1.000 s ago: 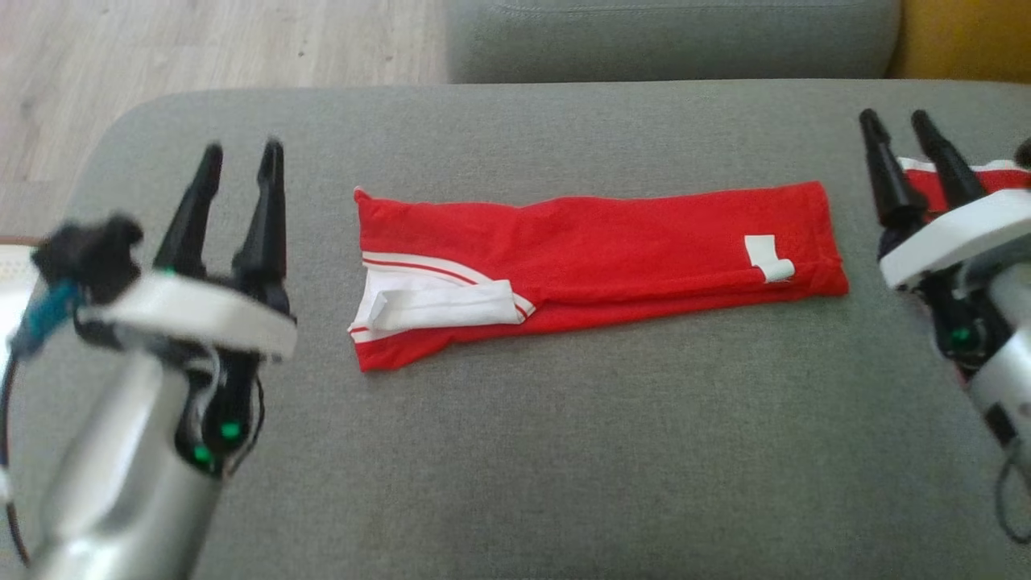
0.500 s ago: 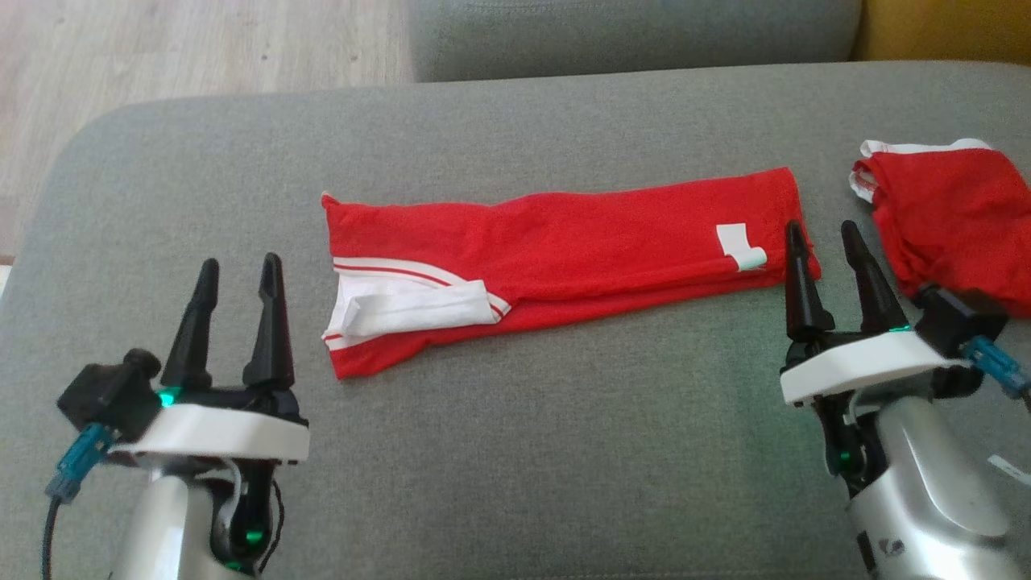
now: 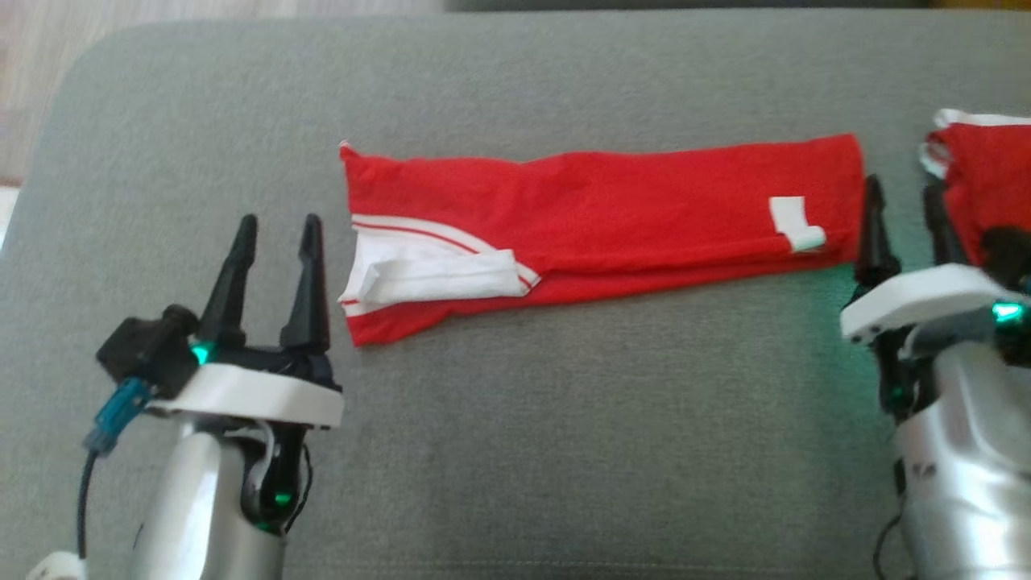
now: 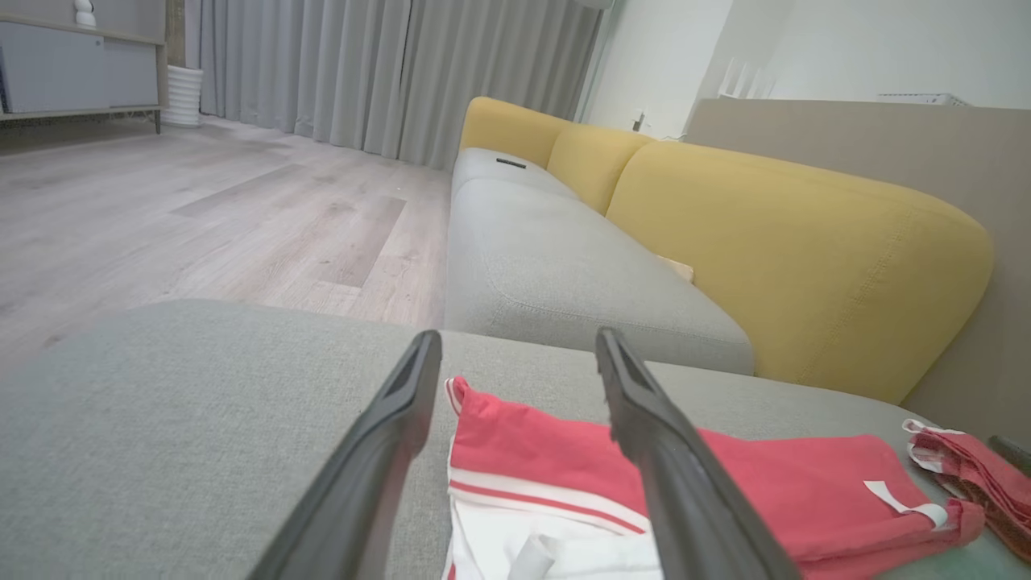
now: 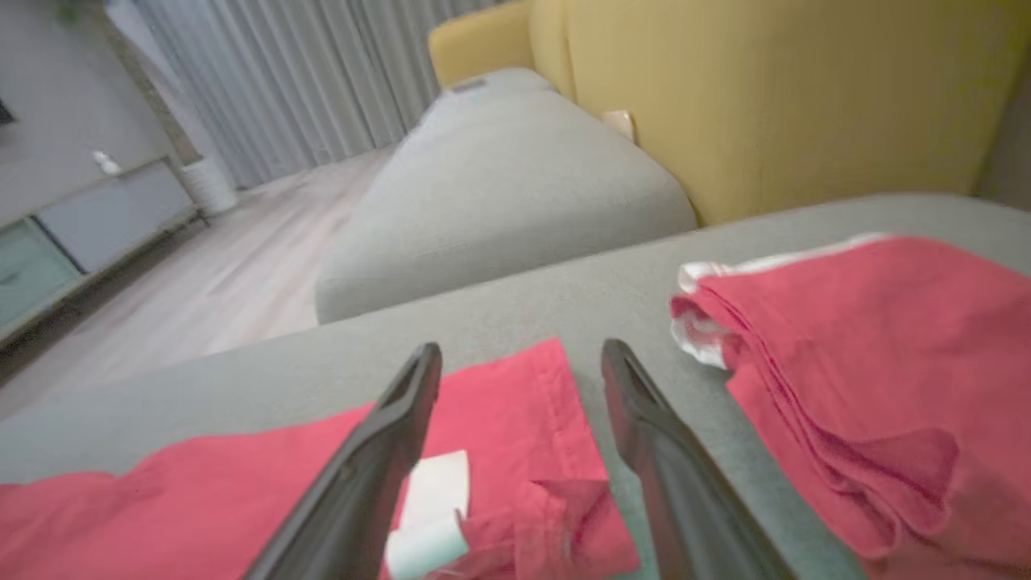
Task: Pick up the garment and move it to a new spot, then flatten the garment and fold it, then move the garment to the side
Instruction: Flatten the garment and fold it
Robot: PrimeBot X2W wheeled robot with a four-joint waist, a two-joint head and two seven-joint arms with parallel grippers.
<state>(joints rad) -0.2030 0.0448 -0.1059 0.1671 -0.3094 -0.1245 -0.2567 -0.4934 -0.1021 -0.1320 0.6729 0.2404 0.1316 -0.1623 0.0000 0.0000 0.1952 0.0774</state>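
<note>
On the sofa [image 3: 564, 451], right gripper nearer garment [image 3: 628, 209]

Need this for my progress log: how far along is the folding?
Done: the red garment lies flat as a long folded strip on the grey cushion. In hand: nothing held; the left gripper and right gripper stand open at its two ends. Left: likely another fold, then moving it aside.
</note>
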